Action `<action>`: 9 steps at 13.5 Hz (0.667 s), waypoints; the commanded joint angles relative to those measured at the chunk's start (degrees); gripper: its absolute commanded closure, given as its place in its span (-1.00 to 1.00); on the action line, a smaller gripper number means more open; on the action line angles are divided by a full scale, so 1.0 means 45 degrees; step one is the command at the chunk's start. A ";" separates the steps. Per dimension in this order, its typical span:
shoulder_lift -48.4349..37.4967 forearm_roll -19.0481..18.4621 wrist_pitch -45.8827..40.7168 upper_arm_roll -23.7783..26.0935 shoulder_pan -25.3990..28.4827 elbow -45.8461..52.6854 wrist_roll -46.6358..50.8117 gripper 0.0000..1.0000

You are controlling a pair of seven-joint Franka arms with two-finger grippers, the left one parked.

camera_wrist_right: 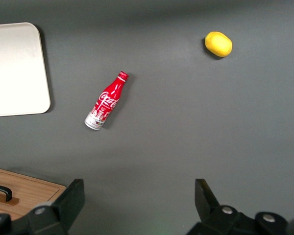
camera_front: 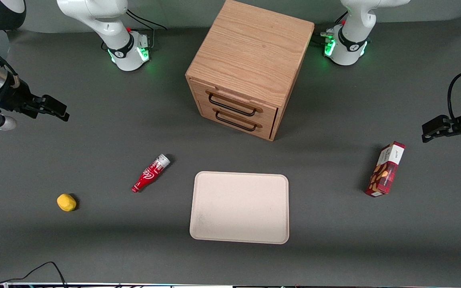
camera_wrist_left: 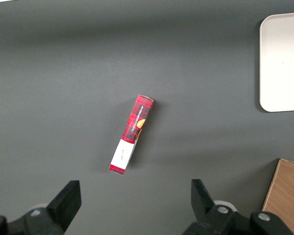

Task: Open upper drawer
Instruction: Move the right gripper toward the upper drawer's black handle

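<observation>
The light oak cabinet (camera_front: 250, 52) stands at the middle of the table. Its upper drawer (camera_front: 236, 100) is shut, with a thin black wire handle (camera_front: 230, 105). The lower drawer (camera_front: 240, 120) just below it is shut too. My right gripper (camera_front: 56, 109) hovers above the table toward the working arm's end, well apart from the cabinet, open and empty. In the right wrist view the gripper (camera_wrist_right: 138, 193) is open over bare mat, with a corner of the cabinet (camera_wrist_right: 24, 193) and a bit of black handle (camera_wrist_right: 0, 191) beside one finger.
A red cola bottle (camera_front: 150, 173) lies nearer the front camera than the cabinet; it also shows in the right wrist view (camera_wrist_right: 106, 101). A yellow lemon (camera_front: 66, 202) lies toward the working arm's end. A white tray (camera_front: 239, 236) and a red box (camera_front: 385, 169) rest on the mat.
</observation>
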 commanded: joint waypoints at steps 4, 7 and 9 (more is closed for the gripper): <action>0.0206 0.0292 -0.0020 0.0063 0.0153 0.0168 0.0136 -1.00; 0.1123 0.0292 -0.0039 0.1795 0.0407 0.1435 0.0137 -1.00; 0.1631 0.0292 0.0000 0.3317 0.0407 0.1768 -0.0038 -1.00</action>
